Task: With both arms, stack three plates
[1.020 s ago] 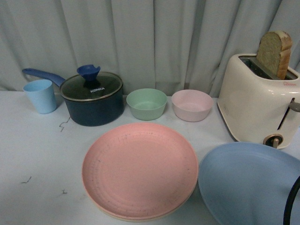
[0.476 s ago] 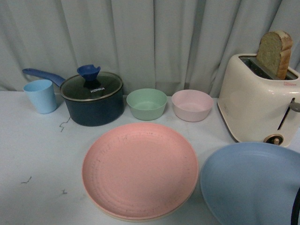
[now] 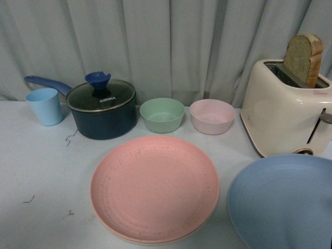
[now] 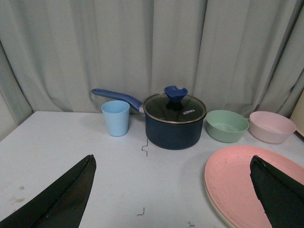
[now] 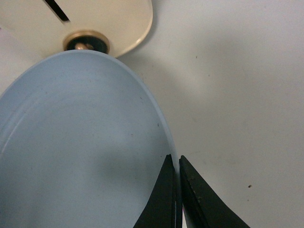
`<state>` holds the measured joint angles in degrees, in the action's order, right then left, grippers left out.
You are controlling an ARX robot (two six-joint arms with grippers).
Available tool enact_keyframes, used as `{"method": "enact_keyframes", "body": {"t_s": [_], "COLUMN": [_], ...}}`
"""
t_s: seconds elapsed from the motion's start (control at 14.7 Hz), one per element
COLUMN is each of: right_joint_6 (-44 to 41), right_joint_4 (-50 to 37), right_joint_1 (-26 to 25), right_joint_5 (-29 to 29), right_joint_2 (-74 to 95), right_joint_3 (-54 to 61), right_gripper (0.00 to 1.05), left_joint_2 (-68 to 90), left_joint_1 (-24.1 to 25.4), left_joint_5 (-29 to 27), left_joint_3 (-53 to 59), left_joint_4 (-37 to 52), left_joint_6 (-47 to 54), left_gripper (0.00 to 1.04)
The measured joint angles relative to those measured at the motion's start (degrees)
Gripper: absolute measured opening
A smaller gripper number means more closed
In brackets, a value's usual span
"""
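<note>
Light blue plate [image 3: 282, 205] sits at the robot's front right, its far edge overlapping the lower front of the toaster [image 3: 280, 114] in the front view; can't tell if it's clear of the table [image 3: 46, 171]. Right gripper [image 5: 176, 160] has it by the rim: the two fingers [image 5: 164, 199] are nearly closed, one on each face of the plate edge, only the rim between them. Pink plate [image 3: 154, 189] is centre front, flat, lying on the beige plate [image 3: 155, 243], which shows only as a thin sliver of rim under the near side. Blue plate is just beside that pair, not touching. Left gripper [image 4: 172, 159] is spread wide with nothing in it, held level well above table height, well short of the pink plate. Behind the plates, left to right: blue cup [image 3: 45, 106], dark blue pot [image 3: 102, 111] with glass lid, green bowl [image 3: 162, 115], pink bowl [image 3: 211, 116]. Bread slice [image 3: 303, 57] stands in the toaster slot. Grey curtain [image 3: 155, 46] at the back.
</note>
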<state>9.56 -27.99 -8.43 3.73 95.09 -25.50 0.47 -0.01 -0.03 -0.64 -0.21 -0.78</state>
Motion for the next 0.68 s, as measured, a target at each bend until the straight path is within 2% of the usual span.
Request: {"method": "enact_keyframes", "body": {"t_s": [0.2, 0.34, 0.48, 0.68], "right_joint_6": [0.15, 1.75, 4.44, 8.83], "right_joint_4": [1.99, 6.67, 10.8, 11.23], "right_joint_1": [0.04, 1.27, 5.62, 14.12], "right_joint_5": [0.7, 2.47, 3.65, 2.45], "right_joint_2": [-3.67, -12.26, -19.52, -20.17], "right_joint_3": [0.02, -0.04, -0.59, -3.41], "right_gripper": [0.03, 0.03, 0.03, 0.03], "left_joint_2": [0.0, 0.0, 0.0, 0.0], "left_joint_1": [0.0, 0.0, 0.0, 0.0], "left_joint_5": [0.0, 0.0, 0.0, 0.0], "left_joint_3": [0.0, 0.0, 0.0, 0.0], "left_joint_4": [0.02, 0.02, 0.02, 0.02], "left_joint_6": [0.02, 0.02, 0.02, 0.02], "left_gripper": [0.98, 0.98, 0.98, 0.98]}}
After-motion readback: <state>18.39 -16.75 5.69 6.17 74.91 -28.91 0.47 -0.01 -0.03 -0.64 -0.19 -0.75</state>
